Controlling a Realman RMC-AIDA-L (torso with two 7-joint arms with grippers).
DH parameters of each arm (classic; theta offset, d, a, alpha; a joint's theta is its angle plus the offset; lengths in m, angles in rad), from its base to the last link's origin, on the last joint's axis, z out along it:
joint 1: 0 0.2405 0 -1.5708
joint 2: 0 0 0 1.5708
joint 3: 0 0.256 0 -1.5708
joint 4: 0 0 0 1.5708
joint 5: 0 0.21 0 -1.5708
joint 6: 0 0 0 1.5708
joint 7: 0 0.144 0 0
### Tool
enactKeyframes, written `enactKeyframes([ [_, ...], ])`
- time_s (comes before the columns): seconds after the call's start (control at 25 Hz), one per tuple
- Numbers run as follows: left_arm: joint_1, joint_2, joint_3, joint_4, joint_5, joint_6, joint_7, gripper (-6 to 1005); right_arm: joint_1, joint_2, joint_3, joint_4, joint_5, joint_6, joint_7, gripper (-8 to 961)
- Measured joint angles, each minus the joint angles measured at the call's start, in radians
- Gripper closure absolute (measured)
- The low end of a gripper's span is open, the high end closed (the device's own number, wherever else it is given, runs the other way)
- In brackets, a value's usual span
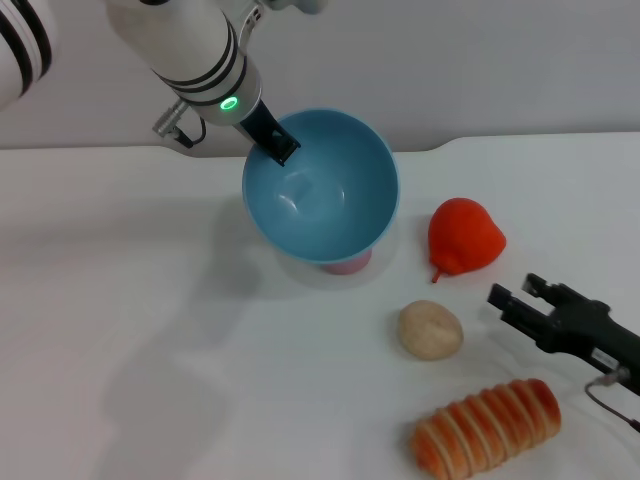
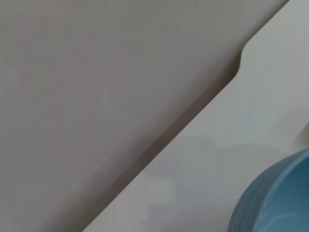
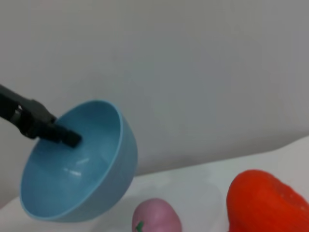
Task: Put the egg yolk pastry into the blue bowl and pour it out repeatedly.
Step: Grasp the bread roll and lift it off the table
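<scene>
My left gripper is shut on the far-left rim of the blue bowl and holds it lifted and tilted, with its empty inside facing the camera. The bowl also shows in the left wrist view and in the right wrist view, where the left gripper's fingers clamp the rim. The egg yolk pastry lies on the white table in front of the bowl and to its right. My right gripper is open and empty, low over the table just right of the pastry.
A pink ball sits under the raised bowl and also shows in the right wrist view. A red pear-shaped toy lies right of the bowl. An orange ridged bread roll lies at the front right. The table's back edge runs behind the bowl.
</scene>
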Motion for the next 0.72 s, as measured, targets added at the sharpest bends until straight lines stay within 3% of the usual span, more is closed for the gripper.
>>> enactKeyframes([
  [0.4,0.020,-0.002,-0.001,-0.001,-0.006,0.002,0.000,999,0.123,0.001,-0.008,0.057,-0.058,0.122,0.001,311],
  [0.72,0.023,-0.001,-0.002,-0.002,-0.006,0.007,0.000,1000,0.168,0.004,-0.011,0.101,-0.078,0.139,0.011,310],
])
